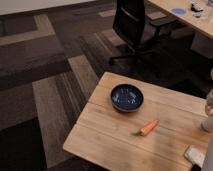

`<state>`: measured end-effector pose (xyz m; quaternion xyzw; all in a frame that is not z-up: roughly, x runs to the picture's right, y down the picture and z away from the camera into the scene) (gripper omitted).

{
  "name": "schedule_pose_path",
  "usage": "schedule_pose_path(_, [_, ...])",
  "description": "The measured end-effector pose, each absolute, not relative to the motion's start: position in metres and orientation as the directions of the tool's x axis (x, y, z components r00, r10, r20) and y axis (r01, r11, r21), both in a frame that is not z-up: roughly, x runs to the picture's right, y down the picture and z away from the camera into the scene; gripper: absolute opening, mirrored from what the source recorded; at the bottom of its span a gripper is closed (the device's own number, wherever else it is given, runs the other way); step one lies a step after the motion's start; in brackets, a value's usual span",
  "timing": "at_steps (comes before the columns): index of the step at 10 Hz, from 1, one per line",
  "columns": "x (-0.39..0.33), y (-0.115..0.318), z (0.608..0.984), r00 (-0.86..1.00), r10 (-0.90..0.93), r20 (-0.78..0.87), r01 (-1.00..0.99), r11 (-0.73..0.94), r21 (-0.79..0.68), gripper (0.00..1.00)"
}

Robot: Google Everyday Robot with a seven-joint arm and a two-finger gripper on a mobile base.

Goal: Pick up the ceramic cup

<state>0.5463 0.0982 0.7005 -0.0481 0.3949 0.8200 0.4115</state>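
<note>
The ceramic cup is a small pale upright cup at the far right edge of the wooden table, partly cut off by the frame. My gripper shows only as a pale grey part at the right edge, just above the cup. The wide dark blue bowl stands near the middle of the table, well left of the cup.
An orange carrot lies in front of the bowl. A flat pale block lies at the table's front right. A black office chair stands behind the table on striped carpet. A long desk runs along the back right.
</note>
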Motion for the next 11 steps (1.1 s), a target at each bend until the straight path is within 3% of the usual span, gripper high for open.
schedule_pose_path(1, [0.544,0.088,0.691,-0.667,0.635,-0.390,-0.701,-0.356,0.619,0.00])
schedule_pose_path(4, [0.517,0.000,0.651,-0.622,0.707,-0.336,-0.726,-0.361,0.585,0.00])
schedule_pose_path(11, [0.494,-0.013,0.639,-0.579,0.728,-0.368,-0.773,-0.347,0.530,0.00])
